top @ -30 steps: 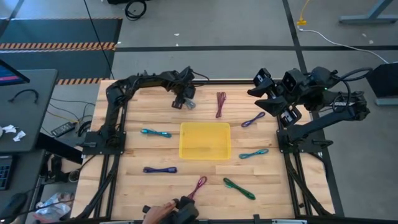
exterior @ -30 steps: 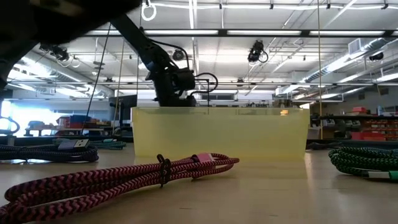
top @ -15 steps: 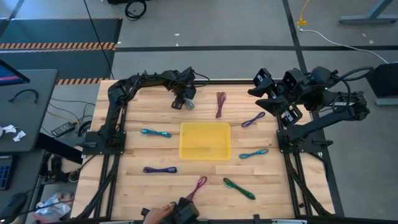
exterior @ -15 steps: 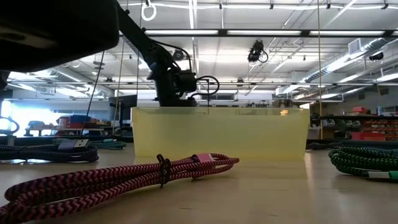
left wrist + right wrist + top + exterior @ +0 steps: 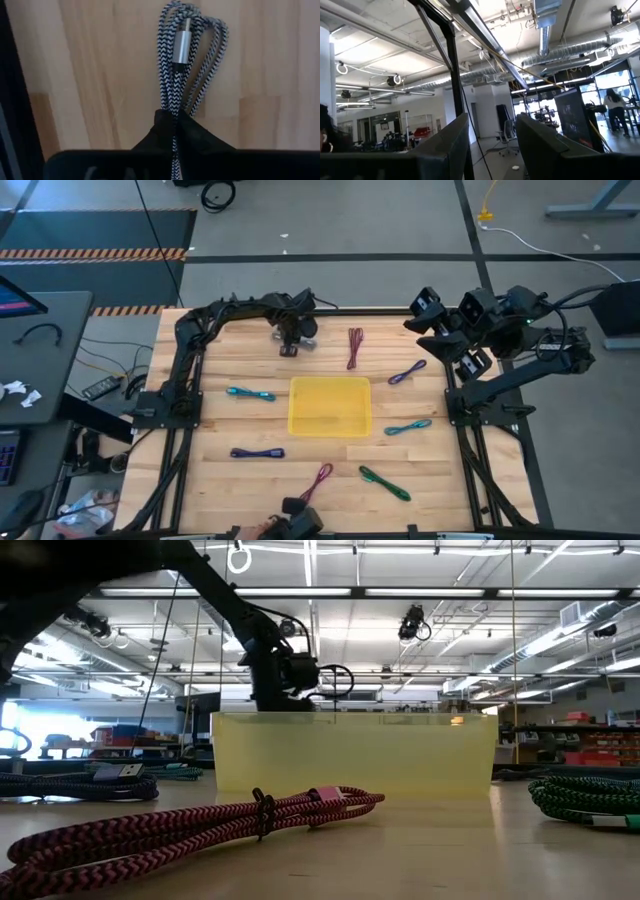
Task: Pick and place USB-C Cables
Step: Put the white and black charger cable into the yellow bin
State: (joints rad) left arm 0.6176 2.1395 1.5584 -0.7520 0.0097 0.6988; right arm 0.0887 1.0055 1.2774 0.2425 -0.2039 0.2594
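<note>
Eight cables (image 5: 250, 394) scattered across wooden table (image 5: 220, 470).

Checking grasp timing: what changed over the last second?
The left claw closed on the grey cable at the table's far edge, left of the yellow tray. The hand at the near edge has mostly withdrawn. The right claw stayed open and raised; the other cables did not move.

Looking straight down over the whole table (image 5: 250, 480); peering level from tabletop height, sharing the yellow tray (image 5: 329, 406); left wrist hovering close above wood, right wrist facing the room.
</note>
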